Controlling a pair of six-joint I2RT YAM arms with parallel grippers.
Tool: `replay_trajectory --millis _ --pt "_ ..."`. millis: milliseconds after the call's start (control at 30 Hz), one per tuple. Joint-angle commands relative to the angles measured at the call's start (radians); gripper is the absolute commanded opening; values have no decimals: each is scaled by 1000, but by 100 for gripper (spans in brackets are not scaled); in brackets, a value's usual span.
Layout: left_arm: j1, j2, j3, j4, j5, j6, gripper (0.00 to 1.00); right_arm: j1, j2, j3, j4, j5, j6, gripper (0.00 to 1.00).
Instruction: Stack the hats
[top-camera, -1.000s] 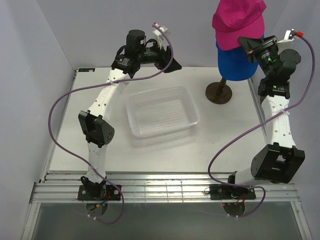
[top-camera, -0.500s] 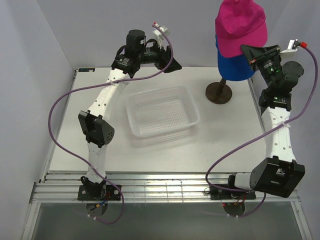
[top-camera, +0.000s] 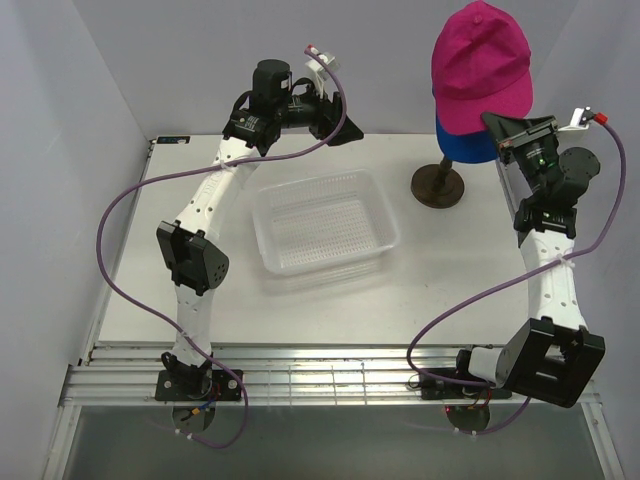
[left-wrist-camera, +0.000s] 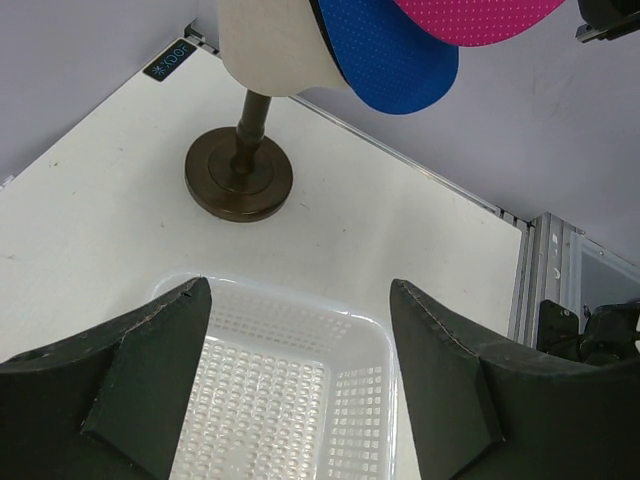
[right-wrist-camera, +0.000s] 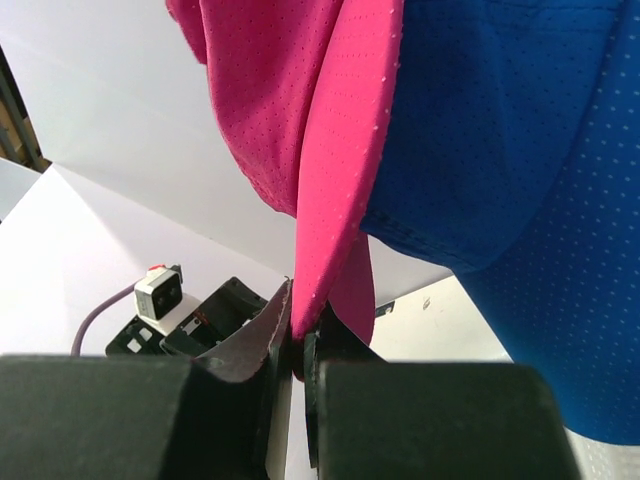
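Observation:
The magenta hat sits over the blue hat on the mannequin head at the back right. My right gripper is shut on the magenta hat's brim, beside the blue hat. My left gripper is open and empty, high above the clear tray. The left wrist view shows the blue brim and magenta brim over the beige head. Black and dark green hats are out of view.
A clear plastic tray lies mid-table; it also shows in the left wrist view. The mannequin's brown stand stands right of it, seen also from the left wrist. Walls close the left, back and right.
My right gripper has moved toward the front of the table and slightly down with the magenta hat, which now sits lower and squarer over the blue hat. The left arm has not moved.

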Motion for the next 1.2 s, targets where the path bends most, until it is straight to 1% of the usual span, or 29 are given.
replay_trajectory --millis 0,667,733,800,833,867,900,967,1000,1100,1167 --pt "6 -85 -8 4 21 -7 83 -16 -34 -37 37 -9 10 8" --pt "5 -86 -11 4 27 -16 83 -47 -68 -174 37 -17 8 8" --pt "6 -86 -11 5 27 -16 83 -50 -75 -183 24 -14 1 12" --pt "6 -86 -11 5 28 -16 83 -53 -81 -186 14 -12 -4 18" --pt "6 -85 -11 5 28 -16 83 -53 -86 -189 6 -9 -8 26" --pt "6 -86 -11 4 28 -16 83 -56 -91 -189 -2 0 -13 29" --pt "6 -86 -11 5 30 -18 83 -58 -98 -189 -25 5 -18 35" --pt "6 -86 -11 5 32 -20 83 -61 -110 -186 -46 12 -36 41" --pt "6 -85 -11 4 35 -21 83 -64 -114 -185 -72 14 -39 48" --pt "6 -85 -9 5 39 -26 83 -70 -124 -185 -104 20 -53 55" --pt "6 -85 -9 7 42 -29 83 -73 -137 -194 -127 26 -61 57"
